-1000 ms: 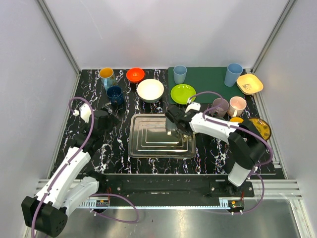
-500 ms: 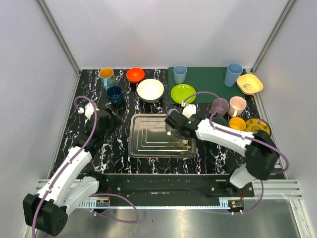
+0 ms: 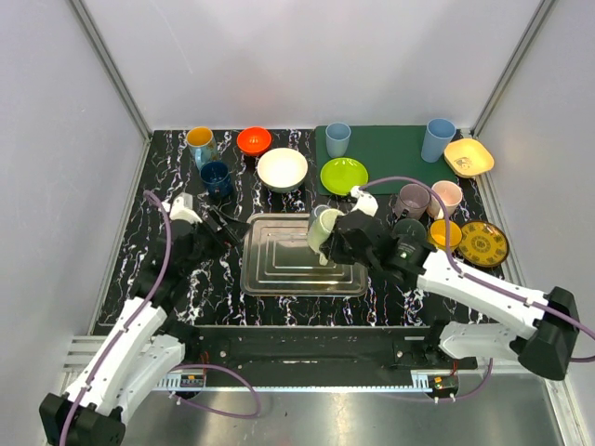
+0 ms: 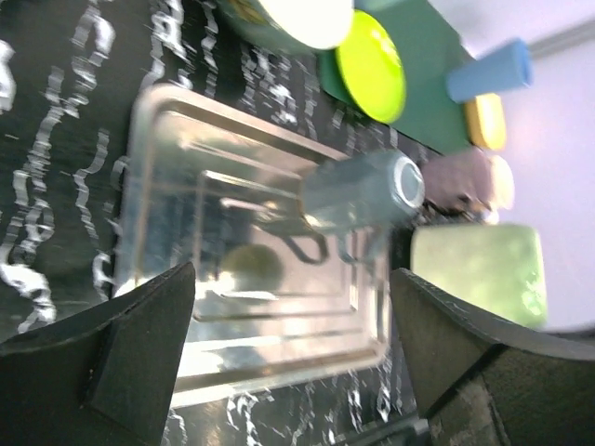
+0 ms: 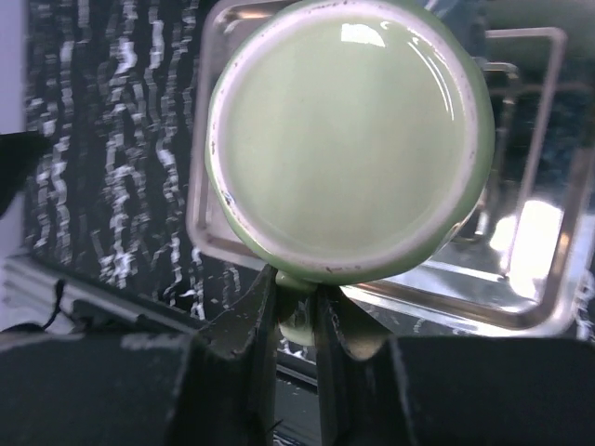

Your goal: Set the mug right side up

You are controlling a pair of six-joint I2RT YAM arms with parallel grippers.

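A pale green mug (image 3: 323,234) hangs tilted over the right part of the steel tray (image 3: 279,265). Its flat base (image 5: 346,135) faces the right wrist camera. My right gripper (image 3: 337,249) is shut on the mug's handle (image 5: 297,311), which sits pinched between the two fingers (image 5: 296,290) below the mug body. My left gripper (image 3: 217,223) is wide open and empty at the tray's left edge. The left wrist view (image 4: 293,358) looks across the tray (image 4: 186,186) between its spread fingers.
Behind the tray are a white bowl (image 3: 282,169), a lime plate (image 3: 343,175), an orange bowl (image 3: 253,139), a yellow mug (image 3: 199,137) and a dark blue mug (image 3: 216,175). Purple (image 3: 412,198) and pink (image 3: 446,195) mugs and a patterned plate (image 3: 483,243) crowd the right.
My right gripper has lifted the mug off the tray by its handle and tilted it. My left gripper has moved right, up to the tray's left edge.
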